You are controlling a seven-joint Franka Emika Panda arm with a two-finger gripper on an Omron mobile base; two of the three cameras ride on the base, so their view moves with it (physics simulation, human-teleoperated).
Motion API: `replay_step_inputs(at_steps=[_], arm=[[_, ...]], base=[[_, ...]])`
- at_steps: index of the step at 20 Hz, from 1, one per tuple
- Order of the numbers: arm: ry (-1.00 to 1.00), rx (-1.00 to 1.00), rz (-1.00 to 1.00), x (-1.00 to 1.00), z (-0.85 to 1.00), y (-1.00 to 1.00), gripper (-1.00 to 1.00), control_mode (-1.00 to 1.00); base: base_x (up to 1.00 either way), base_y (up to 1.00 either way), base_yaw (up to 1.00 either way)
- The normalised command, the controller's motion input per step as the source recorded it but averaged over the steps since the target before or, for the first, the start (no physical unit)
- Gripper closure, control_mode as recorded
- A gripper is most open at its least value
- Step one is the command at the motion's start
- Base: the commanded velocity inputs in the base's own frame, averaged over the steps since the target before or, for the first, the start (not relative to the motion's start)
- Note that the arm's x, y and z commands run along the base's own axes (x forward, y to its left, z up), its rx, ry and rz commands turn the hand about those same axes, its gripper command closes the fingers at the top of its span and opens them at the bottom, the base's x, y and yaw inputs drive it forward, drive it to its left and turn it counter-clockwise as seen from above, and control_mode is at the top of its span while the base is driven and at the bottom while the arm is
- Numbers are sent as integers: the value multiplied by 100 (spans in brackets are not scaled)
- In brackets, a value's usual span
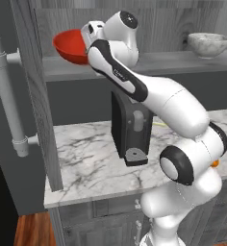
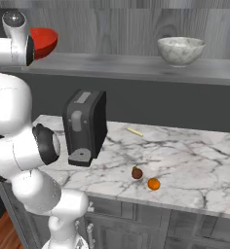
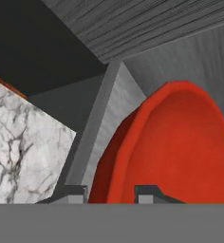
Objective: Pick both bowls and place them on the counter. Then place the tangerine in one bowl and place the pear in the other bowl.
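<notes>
Pincer (image 3: 111,190) clamped on red bowl's (image 3: 180,147) rim

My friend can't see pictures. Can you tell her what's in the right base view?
A white robot arm reaches up left to a red bowl at the shelf; a marbled bowl sits farther right. Below, a marble counter holds a pear and tangerine.
</notes>
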Motion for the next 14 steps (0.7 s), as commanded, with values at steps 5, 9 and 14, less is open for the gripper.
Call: replay_step_inputs(at_steps=[5, 9, 14], arm=[[-3, 6, -5, -47, 0, -36, 100, -100], [-1, 4, -5, -41, 0, -27, 100, -100], [-2, 8, -5, -42, -1, -37, 100, -100]], base=[[0, 0, 0], [0, 0, 0], [0, 0, 0]])
